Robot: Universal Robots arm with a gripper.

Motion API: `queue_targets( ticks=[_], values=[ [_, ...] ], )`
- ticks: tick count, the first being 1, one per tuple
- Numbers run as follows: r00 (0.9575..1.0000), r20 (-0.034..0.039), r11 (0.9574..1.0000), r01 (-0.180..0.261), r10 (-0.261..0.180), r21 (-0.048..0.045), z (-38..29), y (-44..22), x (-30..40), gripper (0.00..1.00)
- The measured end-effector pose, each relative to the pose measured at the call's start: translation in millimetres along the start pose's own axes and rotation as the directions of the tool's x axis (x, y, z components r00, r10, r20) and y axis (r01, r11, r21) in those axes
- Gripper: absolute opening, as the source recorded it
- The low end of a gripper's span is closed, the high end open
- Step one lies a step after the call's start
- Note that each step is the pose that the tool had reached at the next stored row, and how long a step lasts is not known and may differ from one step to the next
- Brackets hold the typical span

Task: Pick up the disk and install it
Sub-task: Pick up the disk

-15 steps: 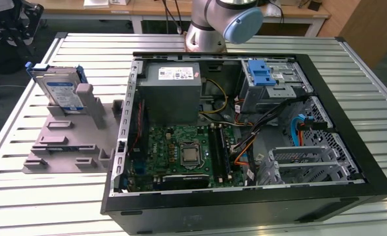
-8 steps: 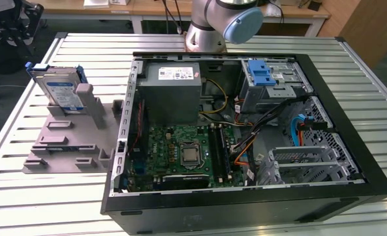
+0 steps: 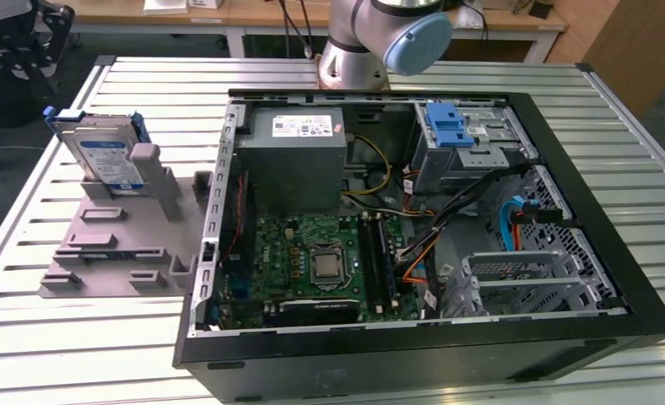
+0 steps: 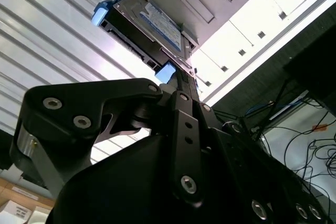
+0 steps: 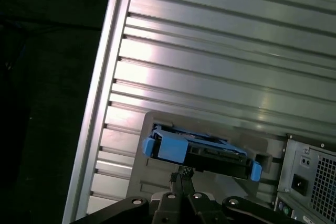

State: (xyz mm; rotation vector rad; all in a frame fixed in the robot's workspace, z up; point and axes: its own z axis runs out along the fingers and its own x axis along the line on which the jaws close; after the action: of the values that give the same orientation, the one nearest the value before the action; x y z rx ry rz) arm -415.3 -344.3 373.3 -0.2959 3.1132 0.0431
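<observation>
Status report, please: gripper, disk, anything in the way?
Gripper apart from disk, aimed at it. Disk upright in grey holder, uninstalled. Nothing seen between.

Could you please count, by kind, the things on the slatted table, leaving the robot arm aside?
Disk: 1
Grey holder: 1
Open computer case: 1
Total: 3

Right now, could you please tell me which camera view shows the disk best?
The exterior view: the disk stands on edge in a grey holder beside the computer case, label facing the camera. The second wrist view shows its label face and one edge; the first wrist view shows it edge-on, blue rails at both ends.
</observation>
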Motion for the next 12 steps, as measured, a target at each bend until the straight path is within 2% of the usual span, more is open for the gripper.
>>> queue_targets(
  ticks=[6,12],
  values=[
    [0.9986,-0.0014,0.9986,0.052,-0.052,-0.0009,0.0,0.1,0.6,0.11],
    [0.9929,-0.0032,0.9929,0.119,-0.119,-0.0021,-0.1,0.3,1.5,0.11]
  ],
)
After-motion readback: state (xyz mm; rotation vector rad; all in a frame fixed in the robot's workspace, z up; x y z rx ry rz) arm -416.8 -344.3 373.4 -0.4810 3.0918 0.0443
